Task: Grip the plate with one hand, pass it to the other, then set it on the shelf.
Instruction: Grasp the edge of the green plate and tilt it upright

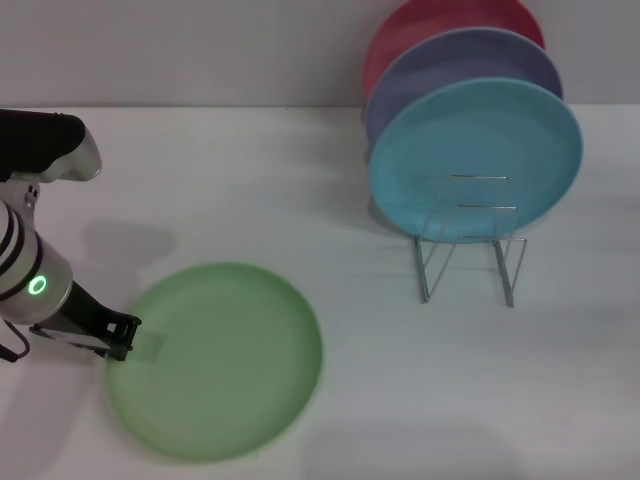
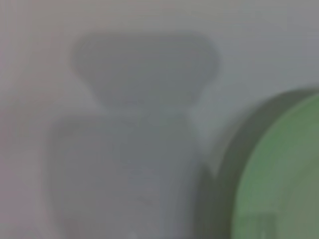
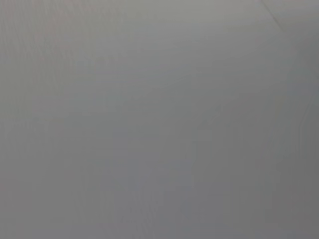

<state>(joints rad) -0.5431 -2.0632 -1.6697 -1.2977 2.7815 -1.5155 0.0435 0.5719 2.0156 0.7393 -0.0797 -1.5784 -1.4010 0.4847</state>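
Green plate: the pale green plate (image 1: pixel 215 360) lies flat on the white counter (image 1: pixel 400 400), at about seven o'clock from the rack and well apart from it.
Left gripper: the left gripper (image 1: pixel 118 337) sits at the plate's nine o'clock edge, its black jaws parted and straddling the rim, not yet clenched as far as I can judge.
Arm pose: banded wrist with the green ring light slants low from the left, fingers pointing toward three o'clock, close to the counter.
Step in hand: the first grasp, by my reading.
Next move: closing on the rim, then lifting without tipping the plate.
Shelf: the wire shelf (image 1: pixel 470 240) holds a light blue plate (image 1: pixel 475 158), lilac plate (image 1: pixel 465 65) and red plate (image 1: pixel 440 20) upright.
Right gripper: out of sight.
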